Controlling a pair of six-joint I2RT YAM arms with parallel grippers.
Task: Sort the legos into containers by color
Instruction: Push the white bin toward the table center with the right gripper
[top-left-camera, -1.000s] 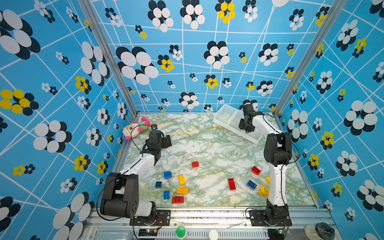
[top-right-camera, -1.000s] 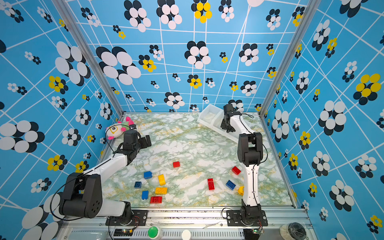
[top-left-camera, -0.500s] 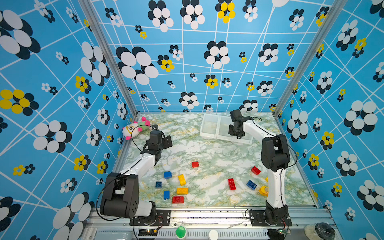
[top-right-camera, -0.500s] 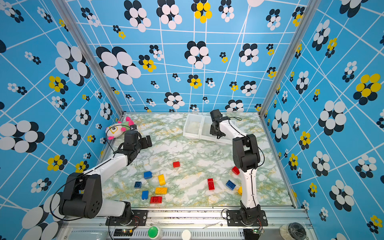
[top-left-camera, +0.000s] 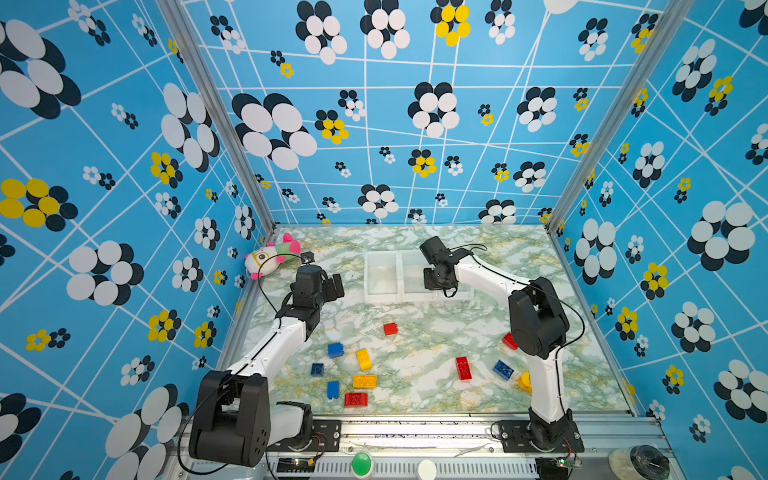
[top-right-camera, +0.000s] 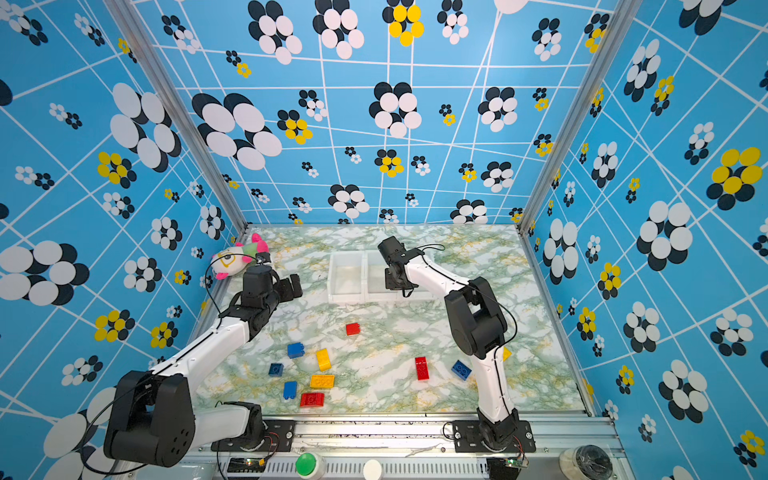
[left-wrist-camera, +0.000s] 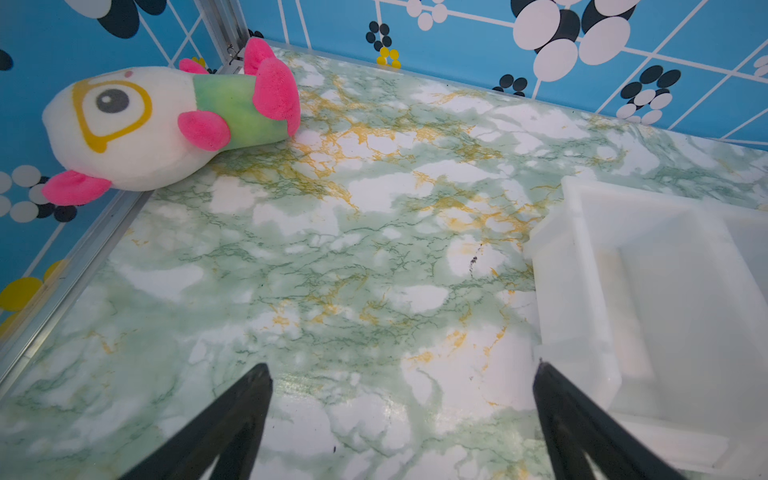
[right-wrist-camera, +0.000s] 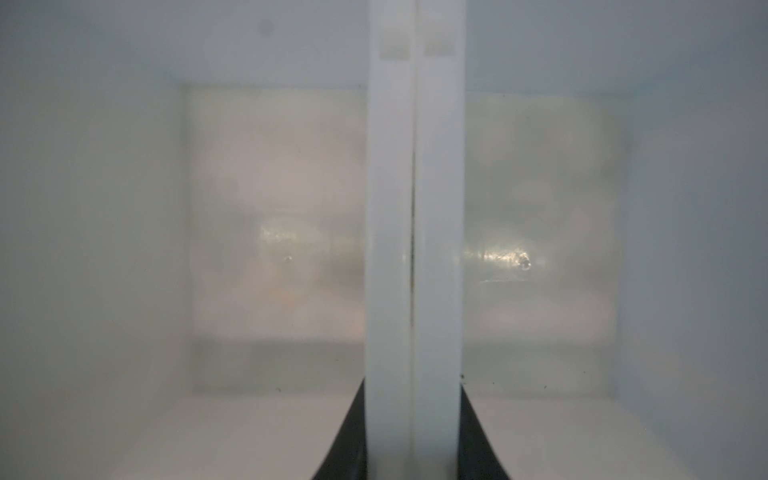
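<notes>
On the tabletop (top-left-camera: 415, 357) the containers (top-left-camera: 382, 278) have slid centreward, right claw (right-wrist-camera: 411, 380) clamped on them (left claw (left-wrist-camera: 401, 365) apart).

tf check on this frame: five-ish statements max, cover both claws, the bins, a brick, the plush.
1. The right claw is shut on the containers' shared wall. True.
2. The left claw is shut. False: it is open and empty above the table.
3. The plush toy lies inside a container. False: it lies on the table in the far left corner.
4. The red brick nearest the containers lies on the table. True.
</notes>
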